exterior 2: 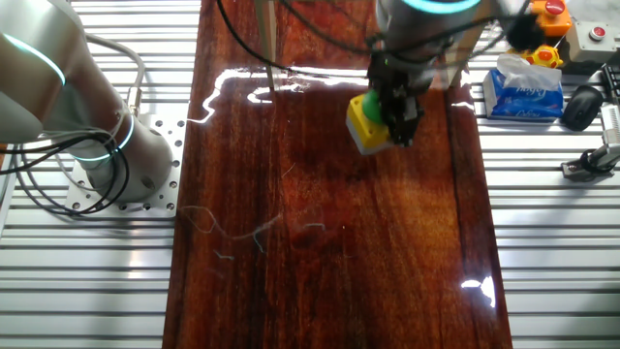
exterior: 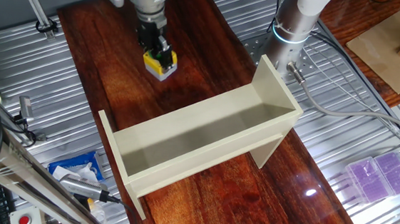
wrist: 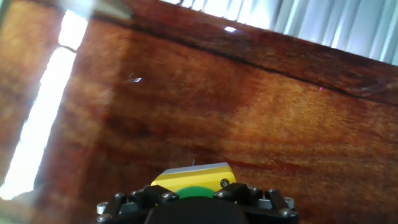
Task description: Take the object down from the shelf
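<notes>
The object, a yellow button box point(exterior: 161, 64) with a grey base and a green dome, is held in my gripper point(exterior: 158, 49) over the dark wooden tabletop, away from the shelf. It also shows in the other fixed view point(exterior 2: 368, 124) and at the bottom of the hand view point(wrist: 194, 177), between the black fingers. My gripper point(exterior 2: 397, 114) is shut on it; in the hand view the gripper point(wrist: 198, 196) sits around the green button. The beige shelf point(exterior: 205, 137) stands in front, its trough empty.
The wooden board point(exterior: 211, 63) lies on a ribbed metal table. The robot base point(exterior: 296, 26) stands behind the shelf. Purple boxes point(exterior: 381, 176) are at the right, tools point(exterior: 80, 181) at the left. A tissue pack point(exterior 2: 523, 87) lies at the other side.
</notes>
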